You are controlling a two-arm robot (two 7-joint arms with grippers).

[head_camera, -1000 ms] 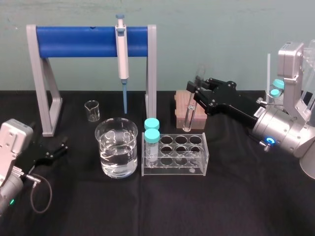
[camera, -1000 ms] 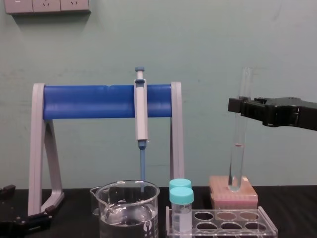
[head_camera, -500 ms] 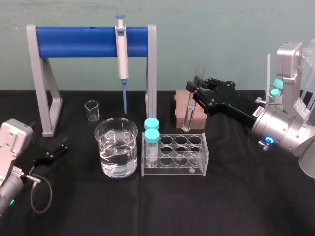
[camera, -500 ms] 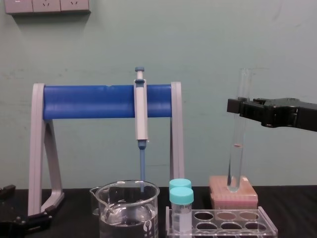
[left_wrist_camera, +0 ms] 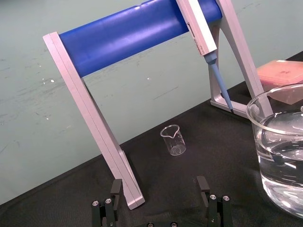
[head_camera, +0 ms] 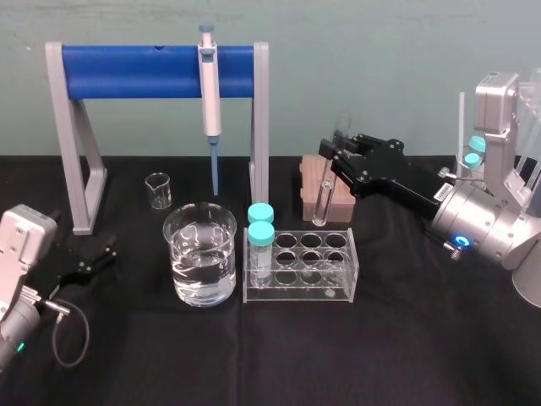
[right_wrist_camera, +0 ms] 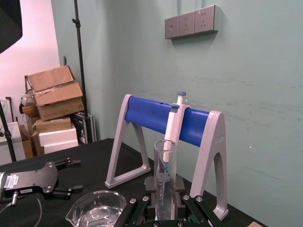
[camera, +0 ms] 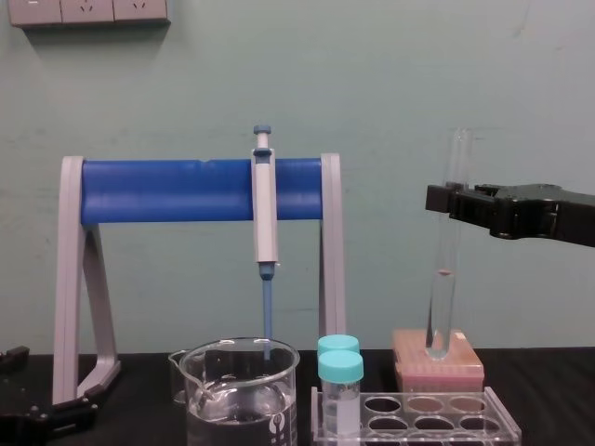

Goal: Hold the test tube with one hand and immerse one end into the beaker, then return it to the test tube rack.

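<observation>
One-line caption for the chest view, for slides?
Right gripper holds the test tube upright, clear of the rack, right of the liquid-filled beaker; left gripper parked open.

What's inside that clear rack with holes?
Two teal-capped vials stand at the test tube rack's left end; other holes look empty. The front one partly hides the rear one.

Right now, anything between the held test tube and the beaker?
Yes. The right gripper holds the test tube upright by the pink box; two teal-capped vials in the test tube rack's left end stand between it and the beaker. It likely must clear their caps. The left gripper sits far left.
</observation>
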